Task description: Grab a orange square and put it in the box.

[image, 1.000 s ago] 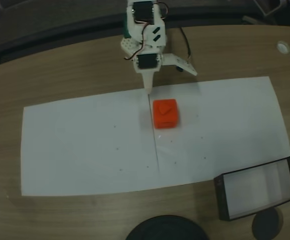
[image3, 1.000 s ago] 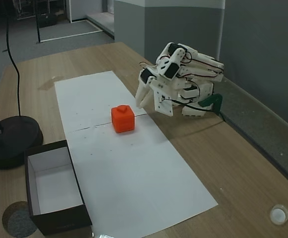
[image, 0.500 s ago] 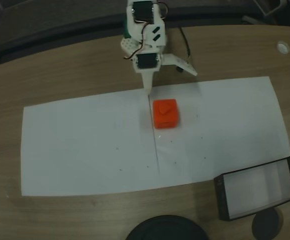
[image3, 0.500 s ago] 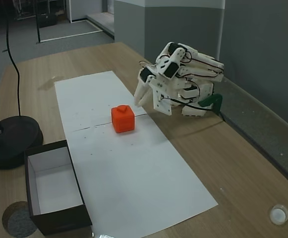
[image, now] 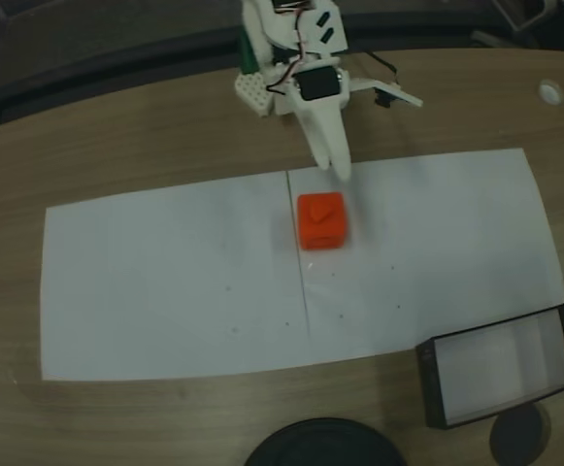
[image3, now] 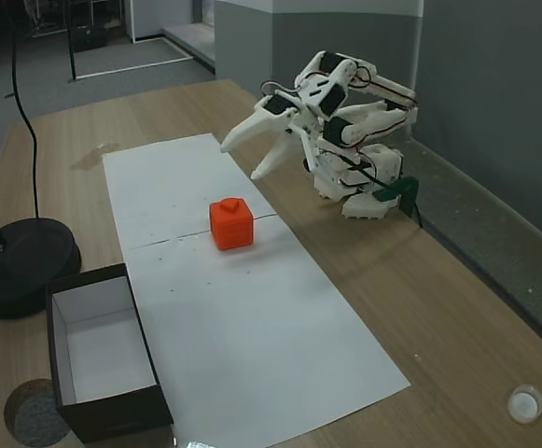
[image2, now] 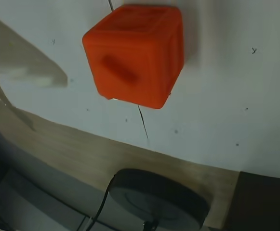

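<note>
- Orange square (image: 321, 221) sits untouched on white paper (image: 165, 282), mid-counter.
- Hand (image3: 246, 157) hovers just beyond it, spread wide, empty.
- Approach step; next, descend over it.

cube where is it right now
The cube sits near the middle of the paper in both fixed views, just in front of the open tool, far from the box.

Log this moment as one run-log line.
phase: approach | gripper: open, raised, apart from orange square | square: on white paper | box: holds no square
</note>
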